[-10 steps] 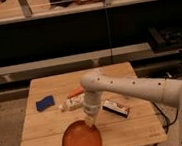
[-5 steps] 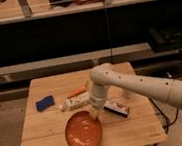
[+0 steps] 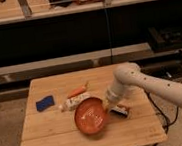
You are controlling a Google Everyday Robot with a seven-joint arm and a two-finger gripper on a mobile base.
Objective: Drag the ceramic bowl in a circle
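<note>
The bowl is being held by its rim above the desk, near its middle, toward the front edge; it is showing its glossy orange-red inside with pale rings, and it seems to be tipping slightly toward the camera, though that is hard to judge. The gripper is reaching down from the white arm at the bowl's 3 o'clock rim, holding it; the jaws are shut, pinching the rim.

Going round the bowl: a carrot is lying at 11 o'clock, near but apart; a pale tube-like thing is lying at 10 o'clock, its end just beside the rim; a blue sponge is sitting well off at 9 o'clock; a small dark-and-white packet is lying at 3 o'clock, just under the gripper.

As a judgement, the bowl is looking stiff, fairly heavy and slick with glaze; it is likely sliding easily on the wooden desk but chipping if knocked or tipped off the edge. The rim is the sensible place to be taking hold, one finger inside and one outside, pressing lightly downward so the base is staying flat; a thin glazed lip may be slipping in a loose pinch. The circle is needing room, and the tube and packet are crowding it on both sides.
</note>
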